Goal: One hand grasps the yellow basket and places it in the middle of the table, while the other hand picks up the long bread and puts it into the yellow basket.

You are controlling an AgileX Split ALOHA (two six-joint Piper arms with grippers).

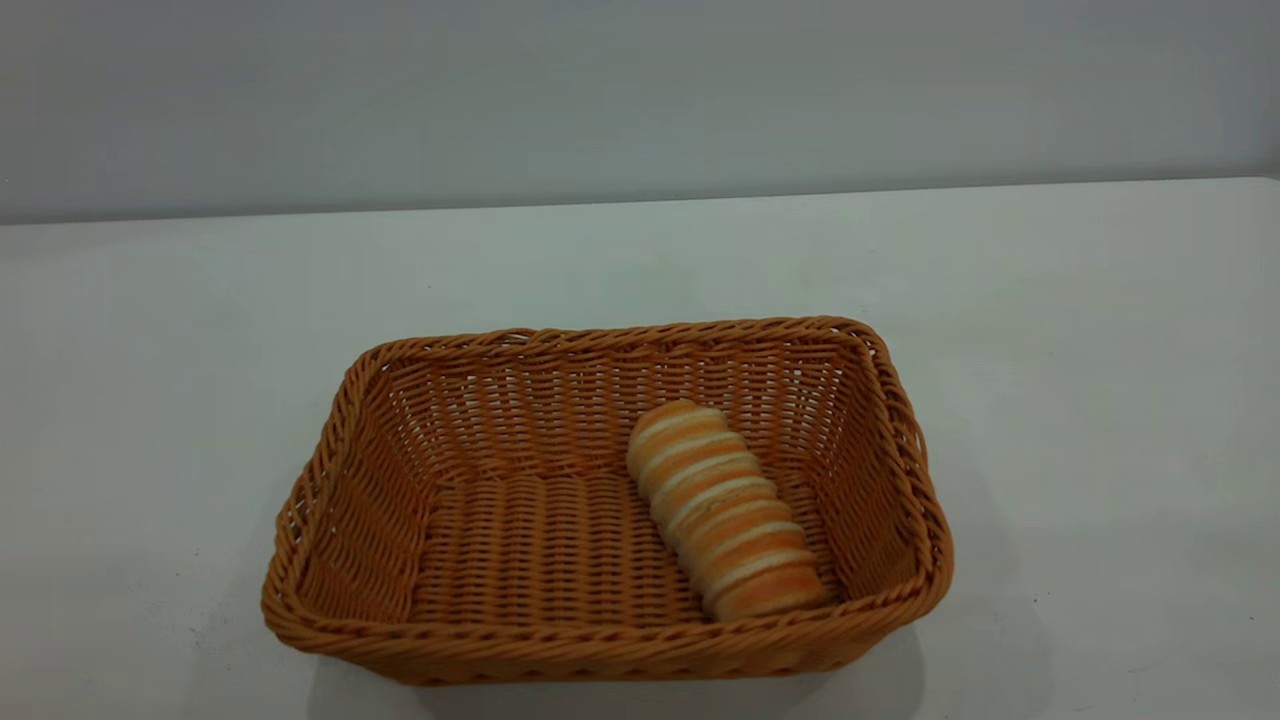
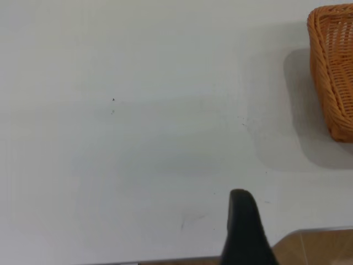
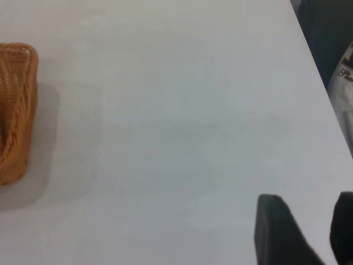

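Note:
The yellow basket (image 1: 600,640) stands on the white table (image 1: 1100,350) near its middle, long side toward the camera. The long bread (image 1: 722,510) lies inside it at the right, slanted, one end by the front wall. Neither gripper shows in the exterior view. My left gripper (image 2: 245,223) hovers over bare table apart from the basket's corner (image 2: 333,72), holding nothing that I can see. My right gripper (image 3: 309,221) is open and empty over bare table, well away from the basket's other corner (image 3: 14,110).
A grey wall runs behind the table's far edge. In the left wrist view the table's edge and a wooden floor (image 2: 320,248) show close to the gripper. In the right wrist view the table's edge runs past a white bag (image 3: 343,83).

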